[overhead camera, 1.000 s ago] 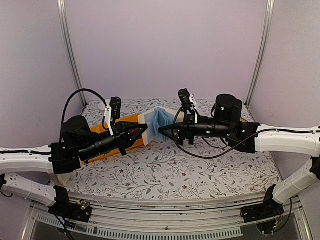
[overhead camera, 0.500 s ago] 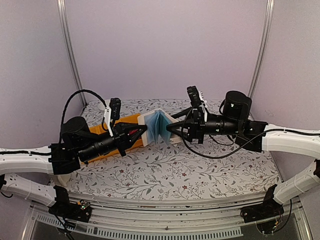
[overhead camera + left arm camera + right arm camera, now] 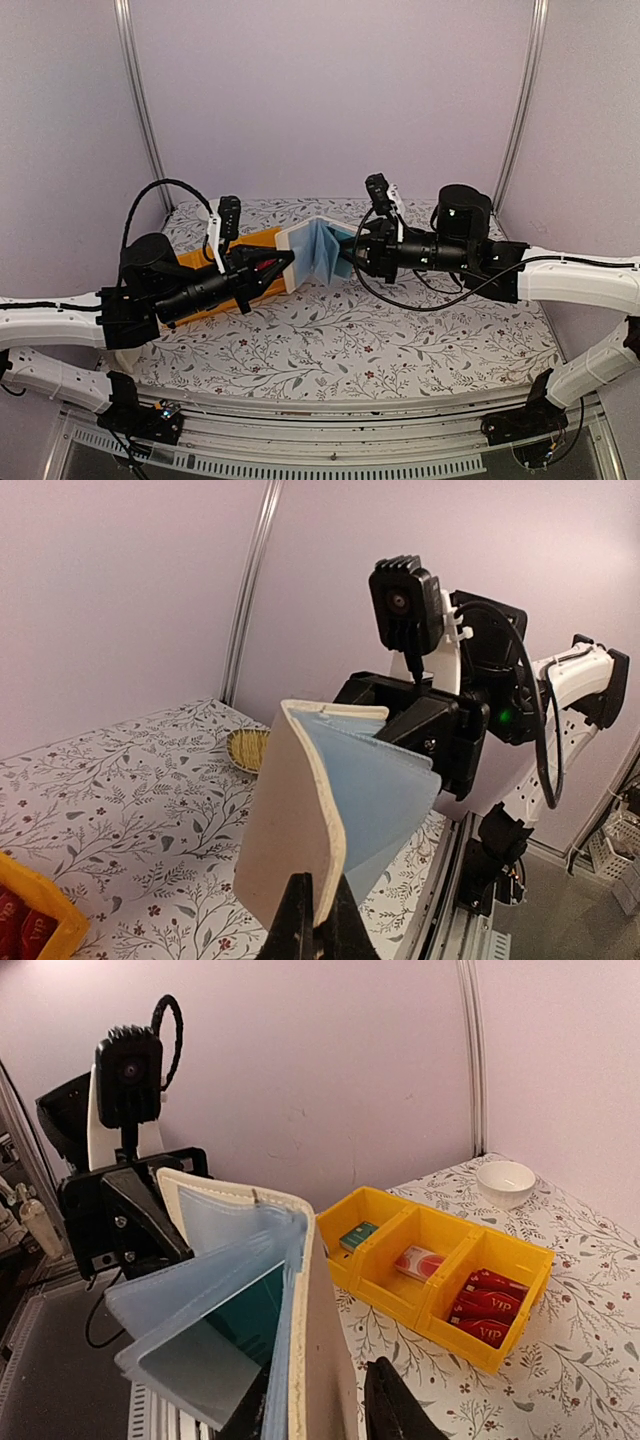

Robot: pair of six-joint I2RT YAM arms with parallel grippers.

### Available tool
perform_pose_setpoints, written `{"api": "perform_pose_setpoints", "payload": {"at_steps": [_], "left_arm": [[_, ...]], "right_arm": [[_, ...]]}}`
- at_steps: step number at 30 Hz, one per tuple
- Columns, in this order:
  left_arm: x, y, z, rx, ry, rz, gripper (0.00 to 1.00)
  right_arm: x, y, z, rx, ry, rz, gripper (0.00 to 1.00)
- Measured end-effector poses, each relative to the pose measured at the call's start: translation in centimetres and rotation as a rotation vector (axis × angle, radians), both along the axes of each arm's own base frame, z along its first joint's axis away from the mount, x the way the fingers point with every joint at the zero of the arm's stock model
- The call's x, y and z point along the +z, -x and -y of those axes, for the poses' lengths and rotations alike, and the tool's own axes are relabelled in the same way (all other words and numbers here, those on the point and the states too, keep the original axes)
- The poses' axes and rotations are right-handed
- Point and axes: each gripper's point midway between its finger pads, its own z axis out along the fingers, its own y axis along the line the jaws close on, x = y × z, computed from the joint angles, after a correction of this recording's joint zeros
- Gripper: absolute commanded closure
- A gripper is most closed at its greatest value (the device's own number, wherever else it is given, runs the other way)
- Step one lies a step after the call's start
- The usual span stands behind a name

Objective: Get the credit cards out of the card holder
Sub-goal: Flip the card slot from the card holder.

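The card holder (image 3: pixel 315 250) is held upright above the table between both arms, its pale blue leaves fanned open. My left gripper (image 3: pixel 287 262) is shut on the lower edge of its whitish left cover (image 3: pixel 290 820), as the left wrist view (image 3: pixel 318 915) shows. My right gripper (image 3: pixel 349 254) is open, and in the right wrist view (image 3: pixel 320 1410) its fingers (image 3: pixel 395 1405) straddle the right cover and nearest leaves. A teal green credit card (image 3: pixel 245 1325) sits in a clear sleeve. Other cards in the holder are hidden.
Yellow bins (image 3: pixel 440 1222) stand on the floral table (image 3: pixel 330 340), holding a teal card (image 3: pixel 357 1235), a pink card (image 3: pixel 420 1260) and red VIP cards (image 3: pixel 490 1305). A white bowl (image 3: pixel 505 1180) stands behind them. A straw basket (image 3: pixel 248 748) sits at the far wall.
My right gripper drew back to the right, then came in again at the holder's right cover. The leaves fanned wider. My left gripper kept its hold and barely moved.
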Motion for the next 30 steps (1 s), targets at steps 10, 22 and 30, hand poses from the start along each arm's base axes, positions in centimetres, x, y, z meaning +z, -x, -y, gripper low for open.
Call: {"api": "perform_pose_setpoints", "payload": {"at_steps": [10,22,30], "left_arm": [[-0.9,-0.4,-0.4,0.018,-0.002,-0.011,0.29],[-6.1,-3.9,-2.1,0.211,-0.192,-0.081,0.02],[-6.0,-2.6,-0.4,0.092,-0.193,-0.064,0.02]], "right_arm": [[-1.7,-0.1,-0.5,-0.005,0.065,-0.042,0.99],[-4.7,-9.1,6.9,-0.596,0.449,-0.322,0.99],[-9.1,-5.7,6.3,-0.358,0.581,-0.416,0.99]]}}
